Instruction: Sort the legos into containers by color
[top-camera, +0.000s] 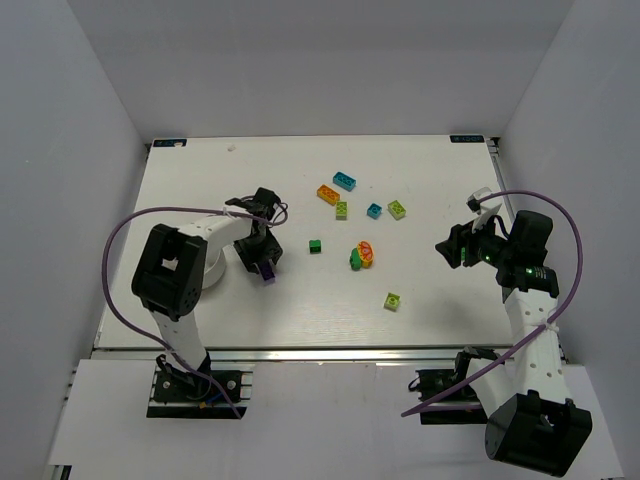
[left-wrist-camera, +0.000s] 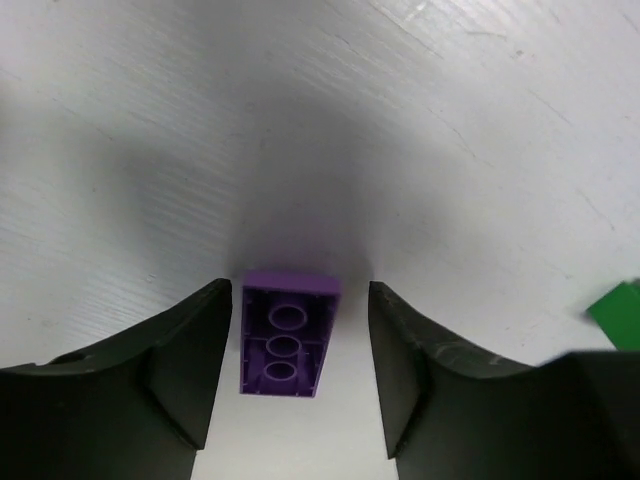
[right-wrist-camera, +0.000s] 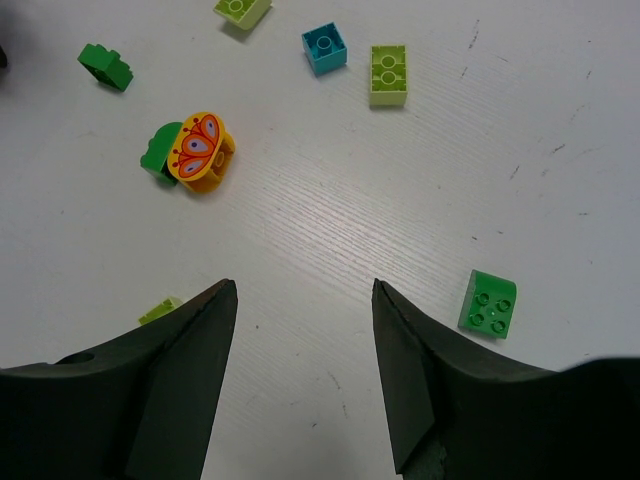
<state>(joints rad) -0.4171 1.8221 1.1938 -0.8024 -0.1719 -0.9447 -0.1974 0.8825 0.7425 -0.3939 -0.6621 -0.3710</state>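
My left gripper (top-camera: 264, 266) is low over the table, right of the white bowl (top-camera: 214, 276), which the arm mostly hides. In the left wrist view the left gripper (left-wrist-camera: 300, 375) is open, with a purple brick (left-wrist-camera: 287, 333) between its fingers, underside towards the camera, close to the left finger and clear of the right one. My right gripper (top-camera: 447, 247) is open and empty (right-wrist-camera: 303, 375) above the table. Loose bricks lie mid-table: cyan (top-camera: 345, 181), orange (top-camera: 328, 194), lime (top-camera: 342, 210), cyan (top-camera: 374, 210), dark green (top-camera: 315, 245).
A yellow butterfly brick (right-wrist-camera: 200, 152) leans on a dark green one (right-wrist-camera: 157, 156). A green square brick (right-wrist-camera: 488, 303) lies right of the right gripper's fingers, and a lime one (top-camera: 392, 301) lies nearer the front. White walls enclose the table.
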